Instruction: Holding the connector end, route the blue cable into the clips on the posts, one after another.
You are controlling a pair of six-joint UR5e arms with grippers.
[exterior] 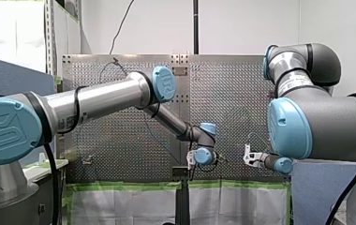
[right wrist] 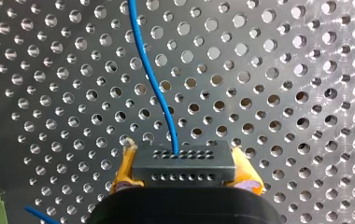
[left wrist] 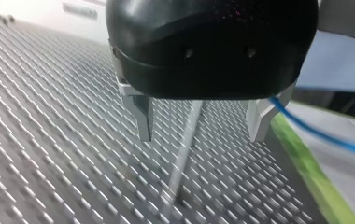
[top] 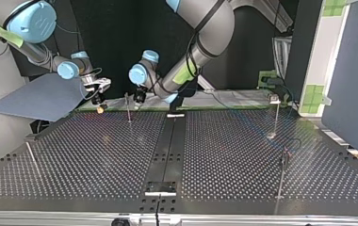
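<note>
Left arm (exterior: 96,96) is being stretched in from the front view's left to the table's middle, wrist bent down, with left gripper (left wrist: 201,135) being pointed at the table (left wrist: 49,116). Its jaws are being held apart and nothing is being clamped: two short bare-metal fingers (left wrist: 144,116) under a rounded black housing (left wrist: 213,46), with a thin metal post (left wrist: 185,149) standing blurred in the gap, touching neither. Right arm (exterior: 316,122) is being folded in from the front view's right, with right gripper (right wrist: 183,157) being held low over the table. It is being kept closed on the connector (right wrist: 183,168), a black rectangular block with two rows of small holes, pinched at both ends by yellow pads (right wrist: 123,172). The cable (right wrist: 152,74), thin, blue and smooth, is being led out of the connector's upper row and away over the grey perforated table in a slack curve. Left wrist view only: the cable is being shown passing just beside one finger, above a green tape (left wrist: 315,186) strip at the table's edge. Top view only: the post is being shown full height, slim and upright near the far edge, with the right gripper at its left in that view and another post (top: 275,115) well apart at the right.
</note>
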